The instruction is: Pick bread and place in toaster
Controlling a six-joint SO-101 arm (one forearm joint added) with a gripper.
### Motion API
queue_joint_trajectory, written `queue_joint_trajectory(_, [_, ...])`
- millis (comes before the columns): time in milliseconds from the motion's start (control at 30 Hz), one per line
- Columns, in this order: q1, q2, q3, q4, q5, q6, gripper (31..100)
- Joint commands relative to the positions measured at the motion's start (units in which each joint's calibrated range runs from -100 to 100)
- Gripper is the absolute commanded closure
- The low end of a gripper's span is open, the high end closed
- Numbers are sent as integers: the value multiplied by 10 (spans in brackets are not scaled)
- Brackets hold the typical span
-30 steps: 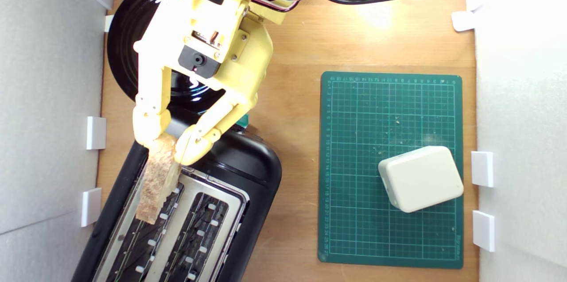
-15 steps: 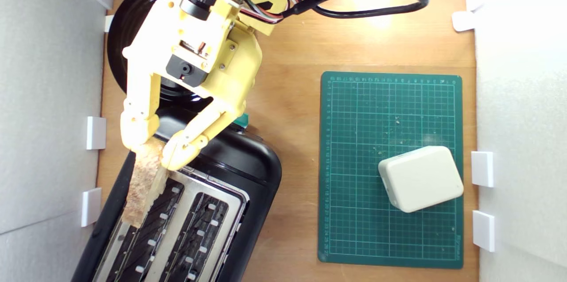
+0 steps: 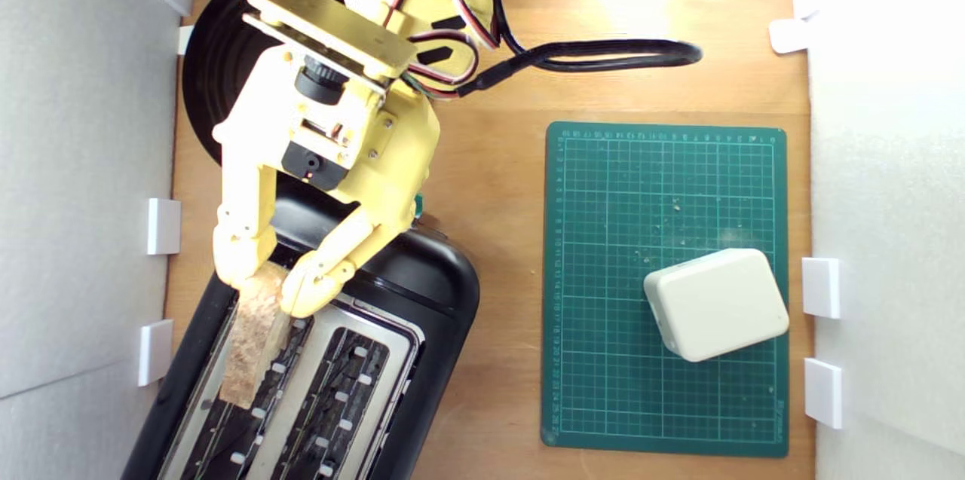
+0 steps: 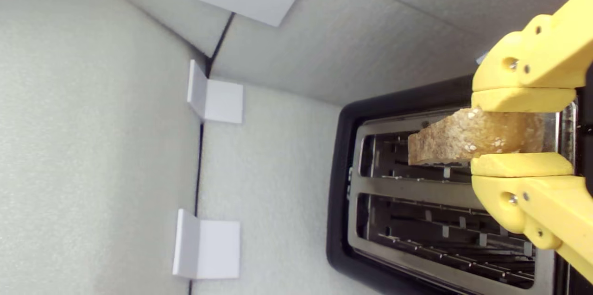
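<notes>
On all sides, pale grey foam walls (image 3: 83,163), joined by small white corner clips (image 3: 163,226). Between them, a wooden tabletop (image 3: 497,186), brightly lit at the exterior view's top. On the exterior view's right, a green cutting mat (image 3: 603,254) with a printed grid and some crumbs, carrying a cream rounded box (image 3: 716,304). At the exterior view's lower left, set askew, the toaster (image 3: 422,299): black, with a silver top plate and two long slots. Behind it, a glossy black plate (image 3: 219,50) (mostly hidden by the yellow arm). Above the toaster's end, the gripper (image 3: 264,284), clamped on the bread (image 3: 252,348) from both flat sides. Bread held on edge, lined up with the slot nearer the wall and over it (lower edge perhaps just inside, hard to tell). Beside the arm, a sliver of teal lever knob (image 3: 417,203).
</notes>
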Motion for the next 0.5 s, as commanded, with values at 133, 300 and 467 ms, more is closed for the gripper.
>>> queue_joint_trajectory(133, [15, 19, -22, -14, -1, 2, 813])
queue_joint_trajectory(300, [24, 53, -23, -22, -2, 2, 813])
queue_joint_trajectory(467, [28, 76, -22, -23, -32, -1, 813])
